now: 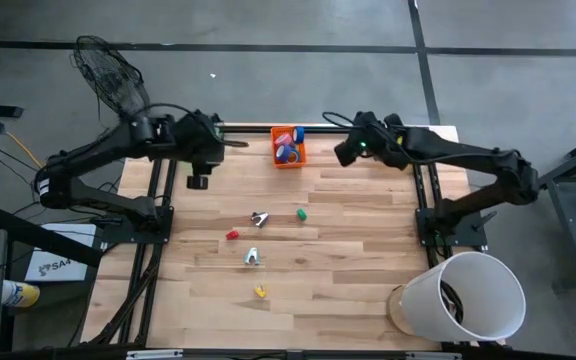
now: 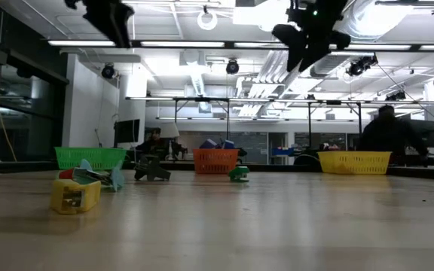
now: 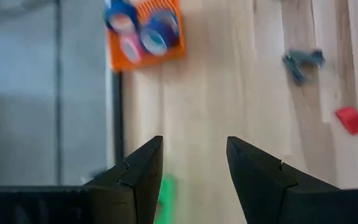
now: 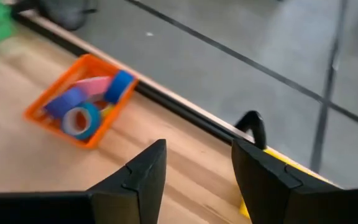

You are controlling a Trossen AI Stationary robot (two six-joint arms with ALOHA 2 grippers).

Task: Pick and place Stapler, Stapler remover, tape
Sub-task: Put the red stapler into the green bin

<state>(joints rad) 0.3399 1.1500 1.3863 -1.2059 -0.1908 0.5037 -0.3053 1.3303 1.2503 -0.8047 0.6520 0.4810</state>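
Note:
Rolls of tape [image 1: 288, 148] in blue, purple and pink lie in an orange bin [image 1: 276, 160] at the table's far edge; both wrist views show the bin [image 3: 118, 56] [image 4: 42, 115]. A dark stapler remover [image 1: 259, 218] [image 3: 303, 61] lies mid-table, and a teal and white piece [image 1: 252, 257] lies nearer. My left gripper [image 1: 230, 144] [image 3: 194, 180] hangs open, high above the table, left of the bin. My right gripper [image 1: 343, 152] [image 4: 197, 180] hangs open, high to the bin's right. Neither holds anything.
Small red [image 1: 232, 234], green [image 1: 301, 213] and yellow [image 1: 260, 291] staplers lie around the table's middle. The low view shows a green basket [image 2: 90, 156] and a yellow basket [image 2: 355, 161] flanking the orange one. A white bucket [image 1: 468, 295] stands at the near right corner.

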